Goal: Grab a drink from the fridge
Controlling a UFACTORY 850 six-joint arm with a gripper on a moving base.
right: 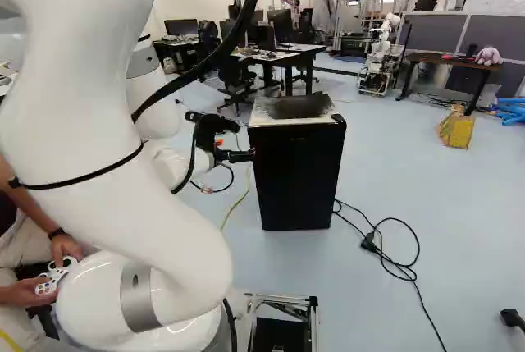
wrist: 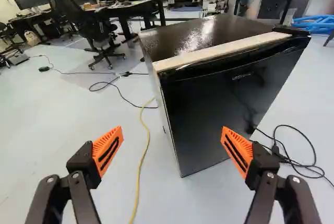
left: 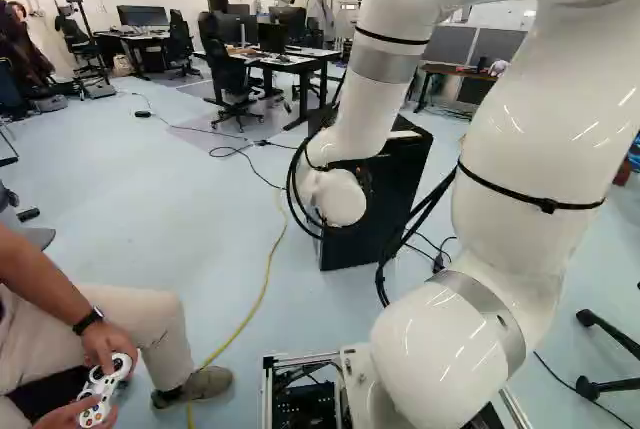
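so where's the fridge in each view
left base view: fridge just right of the middle, partly behind the arm
right base view: near the middle, right of the arm
wrist view: ahead of the gripper
shared landmark: the yellow cable on the floor, to the left of the fridge in all three

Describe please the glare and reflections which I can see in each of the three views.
Wrist view: whitish glare speckles the fridge top, and faint, dim reflections show in the glossy black door; left base view: short, bright highlights streak the white arm; right base view: the door looks almost evenly black, while fine highlights mark the arm.
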